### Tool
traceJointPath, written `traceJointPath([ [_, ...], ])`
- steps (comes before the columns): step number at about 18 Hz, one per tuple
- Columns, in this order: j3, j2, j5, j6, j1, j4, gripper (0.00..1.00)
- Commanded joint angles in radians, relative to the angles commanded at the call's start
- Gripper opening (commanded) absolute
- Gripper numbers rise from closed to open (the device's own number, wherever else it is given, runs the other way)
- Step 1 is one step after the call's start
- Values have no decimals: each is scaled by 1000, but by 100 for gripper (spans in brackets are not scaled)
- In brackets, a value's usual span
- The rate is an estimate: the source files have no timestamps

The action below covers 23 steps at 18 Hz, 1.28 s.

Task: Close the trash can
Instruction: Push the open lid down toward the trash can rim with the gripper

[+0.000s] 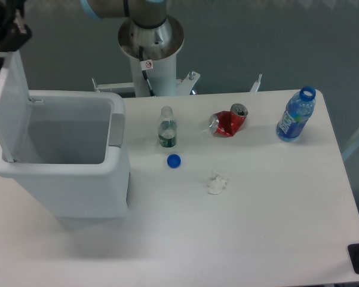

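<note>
— Nearest the camera, what's on the table?

— White top, mostly bare at the front edge. Crumpled white tissue mid-table, blue bottle cap just left and a bit behind it.

— Task object?

— Trash can, big white bin, left side of the table, open. Grey latch on its right rim. Lid hinged at the left rim, standing nearly upright, tilted slightly outward.

— Further back?

— Small clear bottle upright, no cap, right of the bin. Crushed red can lying on its side. Blue-labelled bottle upright near the right edge, capped.

— Gripper?

— Gripper, dark, top-left corner, right at the lid's top edge, seems touching it. Partly cropped, can't tell how the fingers are set. Arm base behind the table, centre.
</note>
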Motion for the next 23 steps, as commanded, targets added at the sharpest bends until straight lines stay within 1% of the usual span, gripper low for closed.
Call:
traceJointPath([
  [5, -2, -5, 1, 2, 46, -2, 4],
  [8, -23, -6, 0, 3, 74, 0, 5],
  [10, -34, -8, 0, 5, 80, 0, 4],
  [14, -35, -12, 0, 5, 106, -3, 5],
  [23, -87, -17, 3, 14, 155, -5, 5],
])
